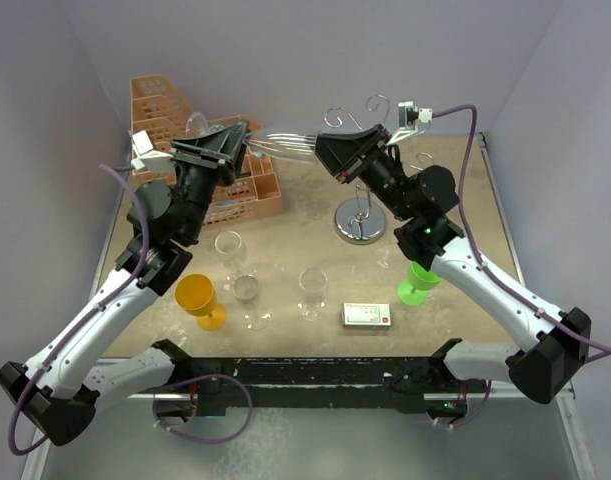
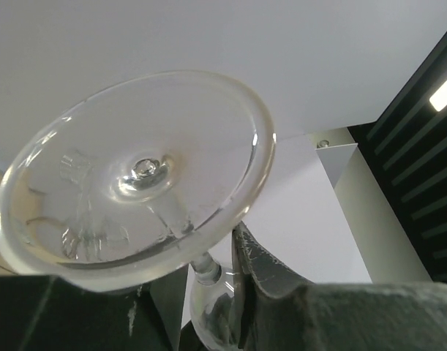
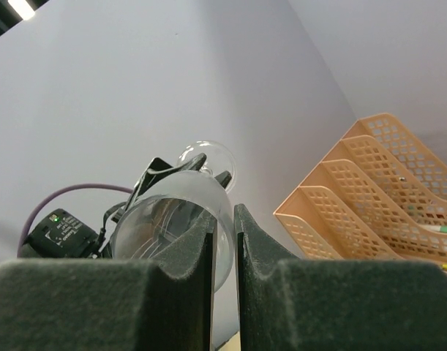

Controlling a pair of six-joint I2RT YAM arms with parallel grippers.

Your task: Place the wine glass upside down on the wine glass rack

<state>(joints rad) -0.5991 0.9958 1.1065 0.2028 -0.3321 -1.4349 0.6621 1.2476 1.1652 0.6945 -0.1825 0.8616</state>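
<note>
The clear wine glass lies on its side in the air between my two grippers, above the back of the table. My left gripper is closing on its stem end; in the left wrist view the round foot fills the frame and the stem runs down between the jaws. My right gripper is shut on the bowl's rim, with one finger inside and one outside the bowl. The chrome wine glass rack stands just below and to the right, its scroll arms behind the right gripper.
An orange lattice basket stands at the back left, also in the right wrist view. On the table are three clear glasses, an orange goblet, a green goblet and a small box.
</note>
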